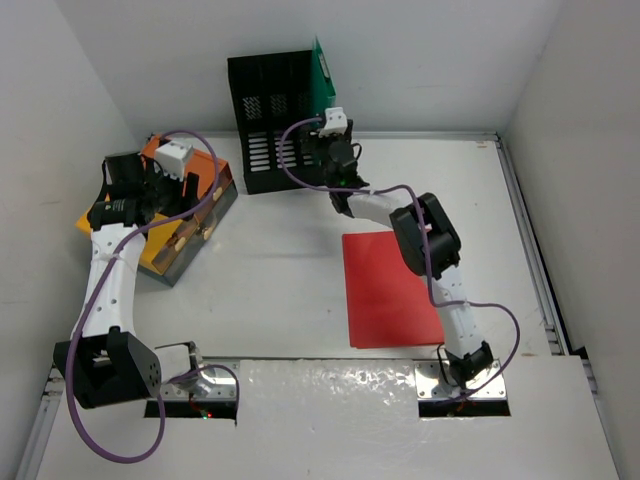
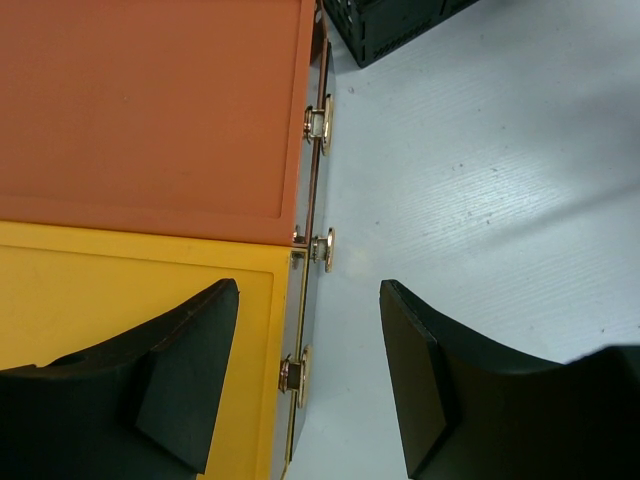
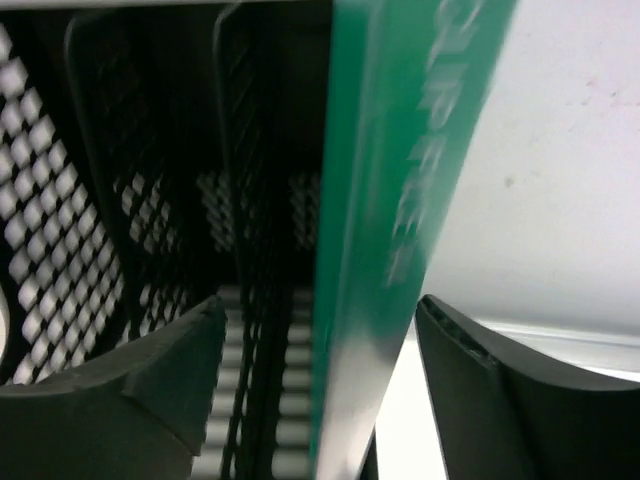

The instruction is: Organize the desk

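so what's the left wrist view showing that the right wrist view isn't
Only the left wrist: the orange-and-yellow drawer box with brass knobs along its front, and the open left gripper over that front edge. Only the right wrist: a green folder with white lettering, upright between the fingers of the open right gripper, and white wall. Both: the black mesh file rack, just a corner in the left wrist, and the white desk, a sliver in the right wrist.
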Controlling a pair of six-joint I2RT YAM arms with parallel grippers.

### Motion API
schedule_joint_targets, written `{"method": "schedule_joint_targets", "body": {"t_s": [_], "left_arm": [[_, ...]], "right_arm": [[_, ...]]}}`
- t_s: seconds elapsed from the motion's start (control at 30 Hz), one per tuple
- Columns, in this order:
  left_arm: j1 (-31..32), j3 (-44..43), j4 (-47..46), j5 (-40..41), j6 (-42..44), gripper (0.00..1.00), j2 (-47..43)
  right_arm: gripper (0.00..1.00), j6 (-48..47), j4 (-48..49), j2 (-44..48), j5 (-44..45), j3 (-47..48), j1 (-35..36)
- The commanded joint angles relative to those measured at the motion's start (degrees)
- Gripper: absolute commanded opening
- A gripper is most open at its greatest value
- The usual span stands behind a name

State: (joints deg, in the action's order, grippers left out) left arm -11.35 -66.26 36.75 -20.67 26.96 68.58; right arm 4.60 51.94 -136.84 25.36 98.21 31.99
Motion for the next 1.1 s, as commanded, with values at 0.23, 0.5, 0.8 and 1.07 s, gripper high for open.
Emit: {"method": "schedule_joint_targets", "body": {"t_s": [0.23,0.5,0.8,1.07], "left_arm": [[-0.3,-2.3,1.7,-1.7,2.5,0.58,-1.8],[9.4,-5.5,10.2,0.8,7.0,0.58,-1.5],[36.9,-7.1,13.6,3.5,5.4,0.58,8.3],[48.8,-5.0,6.1,3.3,4.2,0.61,22.7]], "right_arm": [[0.99,4.9,-23.4,41.2,-16.7,-25.3,-4.5],[0.99,18.2,-57.5,55.9,-28.6,-43.9,-21.3],[0.99,21.3,-57.0,63.4,-34.1,-62.9,-35.7],[0.99,20.8,-56.8,61.9,-36.3,-68.1,-35.7]]}}
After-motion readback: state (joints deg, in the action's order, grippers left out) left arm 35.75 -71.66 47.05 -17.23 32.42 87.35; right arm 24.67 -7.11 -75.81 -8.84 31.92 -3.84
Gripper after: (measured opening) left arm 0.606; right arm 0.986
